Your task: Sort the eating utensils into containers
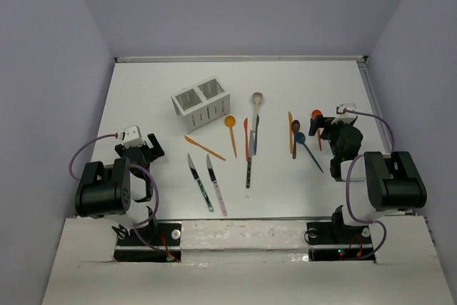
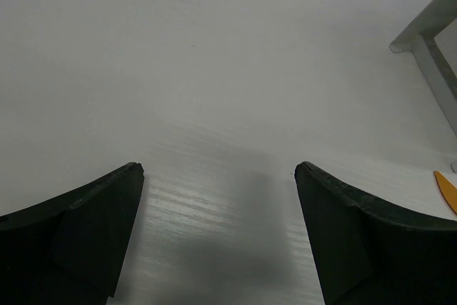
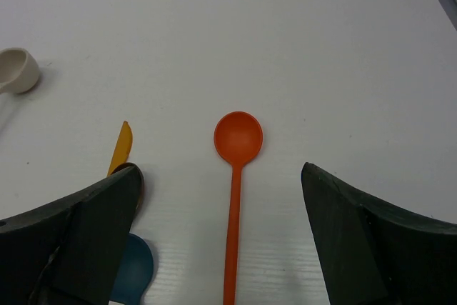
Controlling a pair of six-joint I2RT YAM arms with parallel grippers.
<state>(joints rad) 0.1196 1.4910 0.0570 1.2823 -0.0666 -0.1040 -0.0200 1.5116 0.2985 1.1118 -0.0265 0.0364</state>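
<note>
Orange spoon (image 3: pixel 233 205) found on table (image 3: pixel 321 48) between spread jaws of right gripper (image 3: pixel 220 173), bowl pointed away, handle toward camera. Yellow knife (image 3: pixel 123 144), blue spoon (image 3: pixel 136 269) beside it, partly masked by finger, possibly touching. Left gripper (image 2: pixel 218 169) jaws spread.

Approx. dozen utensils (image 1: pixel 229 121) lie flat, scattered beside upright white perforated 2-compt caddy (image 1: pixel 202 107).

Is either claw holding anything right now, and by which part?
Nothing is held. Both the left claw and right claw are open; the orange spoon lies on the table between the right claw's fingers, untouched.
</note>
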